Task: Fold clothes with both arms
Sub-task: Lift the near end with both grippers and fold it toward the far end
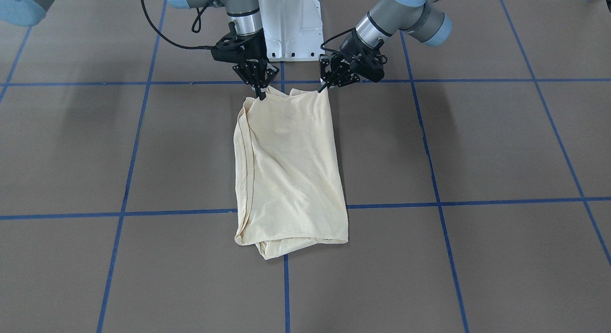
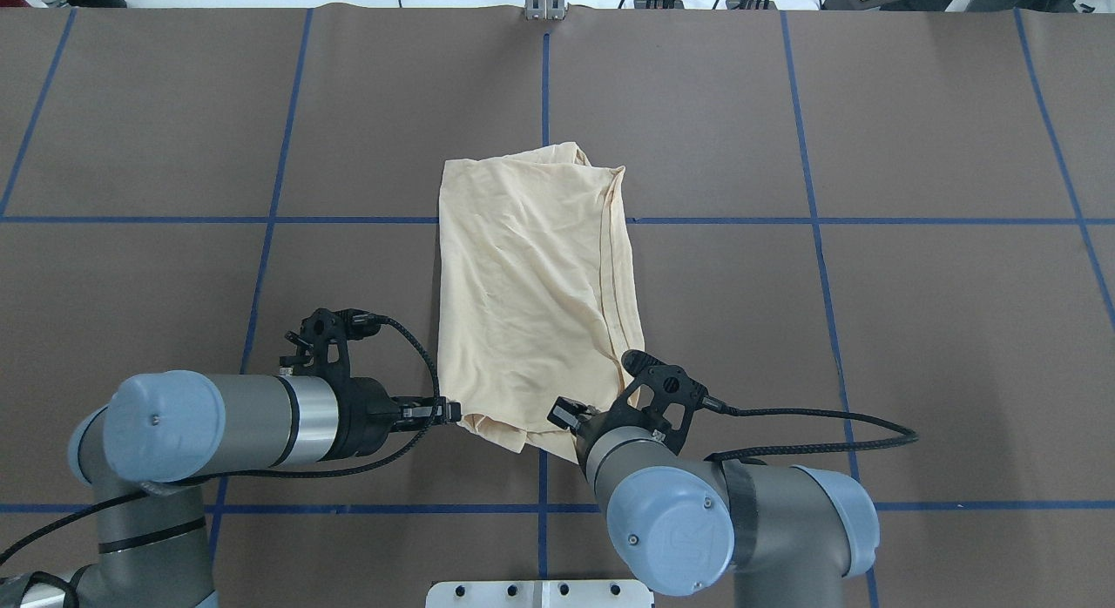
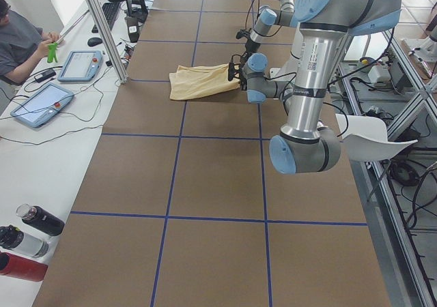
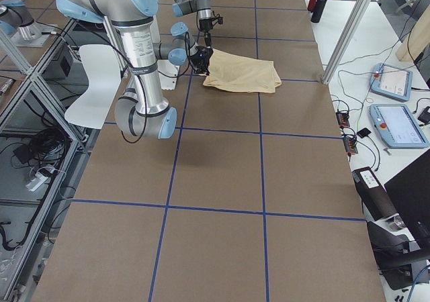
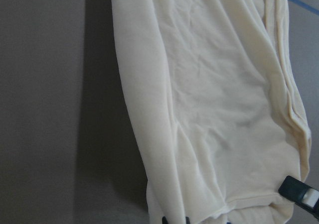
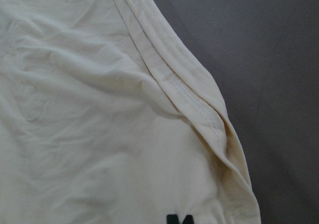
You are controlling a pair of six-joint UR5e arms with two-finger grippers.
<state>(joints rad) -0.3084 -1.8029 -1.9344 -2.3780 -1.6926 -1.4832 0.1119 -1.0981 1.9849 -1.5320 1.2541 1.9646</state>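
Note:
The pale cream shirt (image 1: 291, 166) lies folded into a long narrow rectangle in the middle of the brown table (image 1: 477, 147), print hidden. Its seamed edge runs along one long side (image 6: 174, 84). My right gripper (image 1: 261, 95) is shut on the shirt's corner nearest the robot, fingertips pointing down. My left gripper (image 1: 320, 88) pinches the other near corner, reaching in from the side (image 2: 453, 409). In the overhead view the right wrist (image 2: 645, 399) covers its own fingertips. Both wrist views are filled with cloth (image 5: 214, 109), the dark fingertips (image 6: 179, 219) just showing at the bottom.
Blue tape lines (image 2: 544, 111) grid the table. The white pedestal base (image 1: 289, 27) stands just behind the grippers. A person (image 3: 17, 41) sits at a side bench with tablets (image 3: 41, 106) and bottles (image 3: 27, 242). A white chair (image 4: 101, 80) stands behind the robot.

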